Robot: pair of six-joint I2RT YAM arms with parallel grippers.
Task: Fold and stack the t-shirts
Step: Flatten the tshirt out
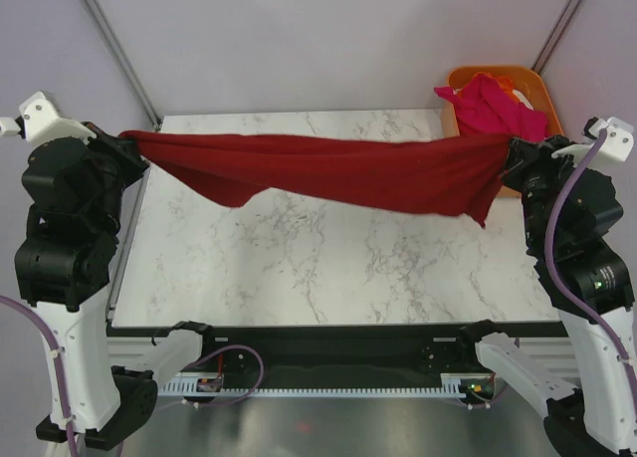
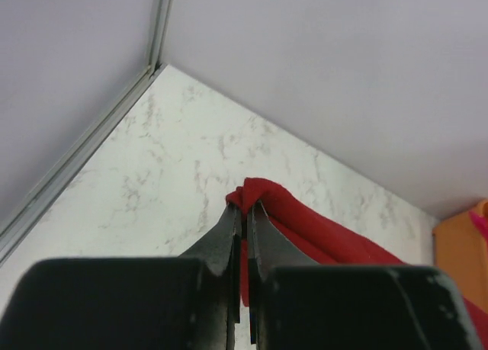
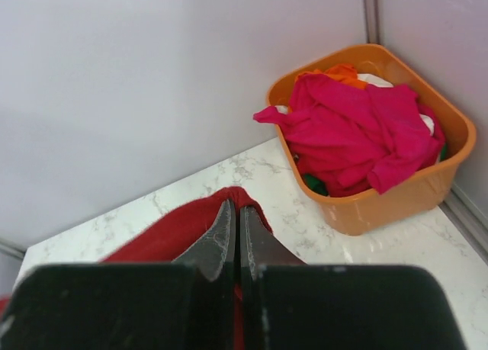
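Note:
A dark crimson t-shirt point(image 1: 328, 170) hangs stretched in the air above the marble table point(image 1: 328, 268), sagging in the middle. At the far left my left gripper point(image 1: 127, 140) is shut on its left end; in the left wrist view the red cloth point(image 2: 305, 224) bunches over the closed tips point(image 2: 245, 207). At the right edge my right gripper point(image 1: 510, 150) is shut on the shirt's other end, and red fabric point(image 3: 168, 228) wraps the closed tips point(image 3: 235, 207). A bright magenta t-shirt point(image 1: 493, 107) point(image 3: 354, 133) lies crumpled on top in the orange tub.
The orange plastic tub point(image 1: 542, 94) point(image 3: 389, 201) stands at the table's back right corner, holding more clothes under the magenta shirt. Grey walls and a metal frame post point(image 1: 114, 49) close in the back and sides.

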